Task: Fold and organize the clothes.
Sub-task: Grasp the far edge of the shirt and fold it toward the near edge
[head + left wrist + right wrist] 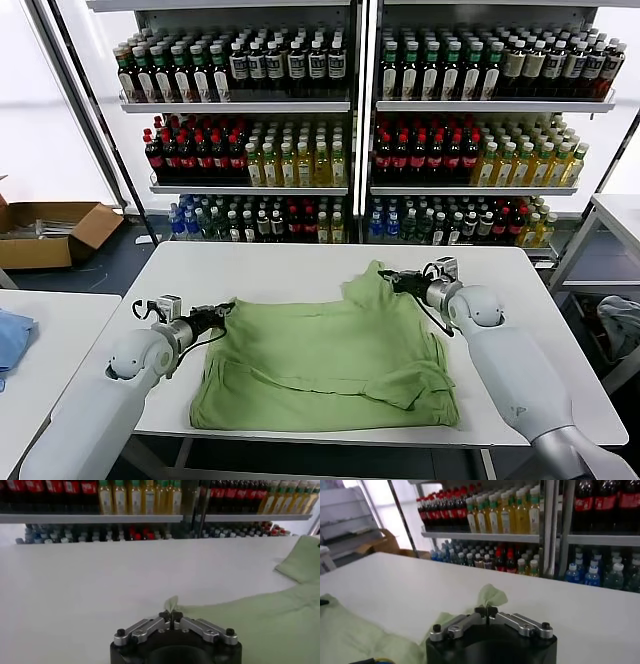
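- Left tool (pixel 226 311) clenched on the polo shirt (pixel 330 365), pinching its far-left edge.
- Right tool (pixel 392 279) nipping the shirt's far-right corner (tuft showing between the tips).
- Shirt sprawls mid-bench (pixel 270 265): soft, light, floppy, so edge grips likely suit it best.

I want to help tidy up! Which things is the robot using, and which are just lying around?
Part of the job:
green polo shirt
left gripper, pinching the shirt's edge
right gripper, pinching the shirt too

Just lying about:
blue cloth
cardboard box
drink bottles
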You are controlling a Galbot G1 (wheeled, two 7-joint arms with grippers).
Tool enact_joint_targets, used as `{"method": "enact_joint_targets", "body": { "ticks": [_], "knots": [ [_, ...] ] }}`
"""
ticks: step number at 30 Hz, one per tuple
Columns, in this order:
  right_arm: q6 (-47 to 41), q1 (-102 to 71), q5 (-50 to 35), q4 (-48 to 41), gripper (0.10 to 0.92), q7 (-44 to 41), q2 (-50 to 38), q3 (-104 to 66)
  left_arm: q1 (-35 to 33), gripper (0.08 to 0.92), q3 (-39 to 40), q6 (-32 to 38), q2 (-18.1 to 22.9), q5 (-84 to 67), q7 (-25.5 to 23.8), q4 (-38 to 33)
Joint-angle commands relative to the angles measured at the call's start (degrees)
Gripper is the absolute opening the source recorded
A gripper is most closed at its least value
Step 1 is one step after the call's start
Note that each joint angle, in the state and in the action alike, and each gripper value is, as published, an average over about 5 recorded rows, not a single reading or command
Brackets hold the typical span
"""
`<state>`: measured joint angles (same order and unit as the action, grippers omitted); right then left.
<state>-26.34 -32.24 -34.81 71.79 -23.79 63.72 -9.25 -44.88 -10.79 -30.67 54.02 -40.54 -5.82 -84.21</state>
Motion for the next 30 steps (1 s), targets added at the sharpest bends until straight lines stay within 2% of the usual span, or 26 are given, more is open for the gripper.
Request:
{"method": "enact_joint_targets", "body": {
  "ticks": [1,9,15,21,30],
  "knots": [
    [-0.5,-12.3,-6.1,17.7,0.105,1.6,-4.0,-7.7,-6.6,0.103,-4.7,0.9,-0.8,-2.8,6.1,-14.0],
    [-0.6,-26.1,-8.8,31.1,0.105,3.0,-7.5,-15.7,-16.9,0.102,-10.7,0.8,-3.1,-3.3,6.7,-24.5],
    [-0.4,-36.3,-9.2,38.0,0.105,3.3,-7.9,-23.3,-25.4,0.102,-15.8,0.5,-4.9,-3.1,6.5,-30.0],
    [1.7,-47.6,-7.0,41.9,0.105,1.7,-7.3,-29.0,-33.7,0.102,-19.6,1.2,-4.8,-1.8,5.4,-33.0],
    [5.6,-61.4,-0.9,44.3,0.105,0.6,-3.8,-32.3,-42.2,0.102,-20.5,2.1,-1.7,6.6,3.0,-33.0]
  ]
}}
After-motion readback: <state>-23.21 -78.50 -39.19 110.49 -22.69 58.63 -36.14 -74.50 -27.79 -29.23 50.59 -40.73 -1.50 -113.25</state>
